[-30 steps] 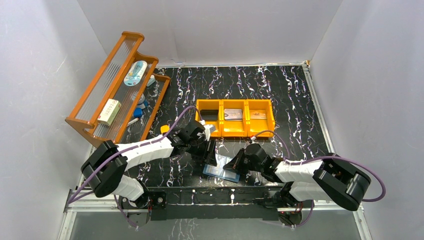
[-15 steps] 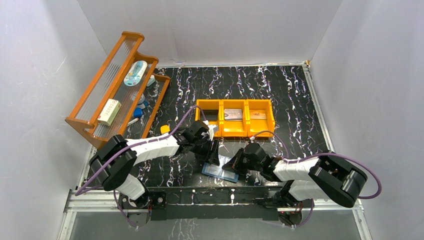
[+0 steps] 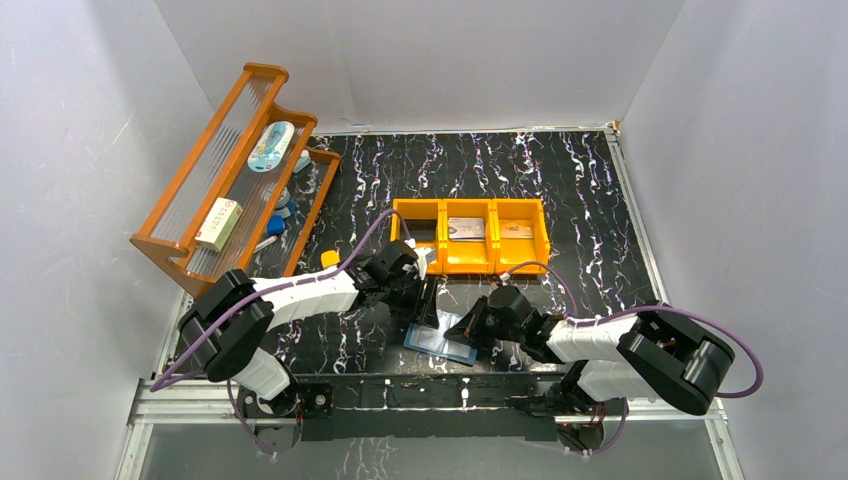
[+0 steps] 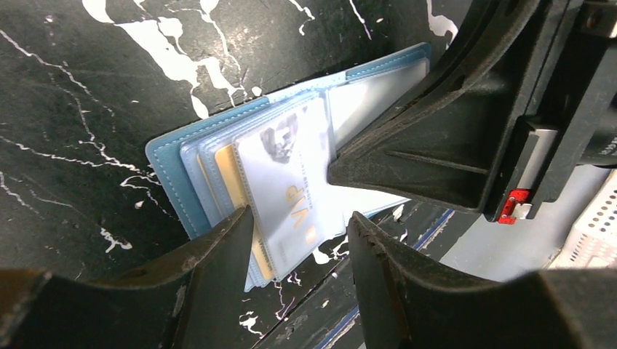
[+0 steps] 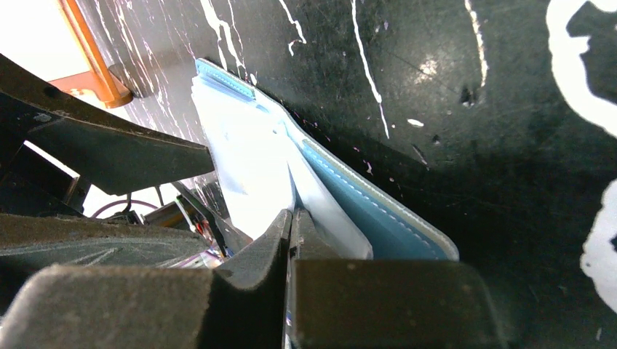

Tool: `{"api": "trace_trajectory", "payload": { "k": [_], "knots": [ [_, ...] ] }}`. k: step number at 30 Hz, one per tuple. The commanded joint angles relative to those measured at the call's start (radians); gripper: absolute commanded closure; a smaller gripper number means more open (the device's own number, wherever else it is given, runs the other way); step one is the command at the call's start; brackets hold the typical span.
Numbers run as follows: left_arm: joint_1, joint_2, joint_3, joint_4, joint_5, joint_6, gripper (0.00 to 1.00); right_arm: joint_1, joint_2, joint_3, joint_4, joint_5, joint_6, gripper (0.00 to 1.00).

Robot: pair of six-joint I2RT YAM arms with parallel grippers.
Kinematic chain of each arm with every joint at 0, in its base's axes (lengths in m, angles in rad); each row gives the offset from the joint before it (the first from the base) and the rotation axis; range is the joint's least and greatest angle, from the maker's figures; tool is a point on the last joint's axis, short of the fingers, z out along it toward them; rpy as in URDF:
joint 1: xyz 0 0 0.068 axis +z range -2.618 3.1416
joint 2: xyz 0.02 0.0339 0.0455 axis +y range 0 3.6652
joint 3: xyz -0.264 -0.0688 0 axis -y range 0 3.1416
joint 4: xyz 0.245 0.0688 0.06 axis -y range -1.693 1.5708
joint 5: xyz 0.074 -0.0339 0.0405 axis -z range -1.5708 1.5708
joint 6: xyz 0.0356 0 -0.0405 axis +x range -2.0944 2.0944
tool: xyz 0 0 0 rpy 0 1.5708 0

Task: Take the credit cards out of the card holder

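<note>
The card holder lies open at the lower centre of the overhead view on the black marbled table, just where it lay a second ago. The right gripper stays pinched shut on one of its clear leaves. The left gripper hovers half-spread astride the credit cards, which are tucked in the pockets. The left arm has swung its elbow rightward. Beyond, the orange bin is unmoved.

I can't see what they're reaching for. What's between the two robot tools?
The open blue card holder lies between the left tool and right tool, a white VIP card tucked in its pocket on the left one's side. The left wrist view shows it best.
</note>
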Motion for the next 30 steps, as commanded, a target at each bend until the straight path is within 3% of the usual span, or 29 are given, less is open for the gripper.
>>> {"api": "trace_trajectory", "payload": {
  "k": [1,8,16,24,30],
  "knots": [
    [-0.008,0.005,-0.016,0.025,0.071,0.019,0.51,-0.001,0.051,-0.030,-0.179,0.026,-0.038,0.91],
    [-0.019,0.015,0.004,0.033,0.183,0.034,0.54,-0.002,0.078,-0.023,-0.169,0.017,-0.039,0.89],
    [-0.020,0.013,0.008,0.040,0.178,0.013,0.62,-0.004,0.080,-0.011,-0.182,0.015,-0.047,0.85],
    [-0.019,0.002,0.008,-0.042,0.046,-0.014,0.83,-0.005,-0.004,0.046,-0.272,0.014,-0.096,0.77],
    [-0.020,-0.018,0.021,-0.080,0.001,-0.015,0.87,-0.005,-0.147,0.140,-0.447,0.074,-0.123,0.61]
  ]
}}
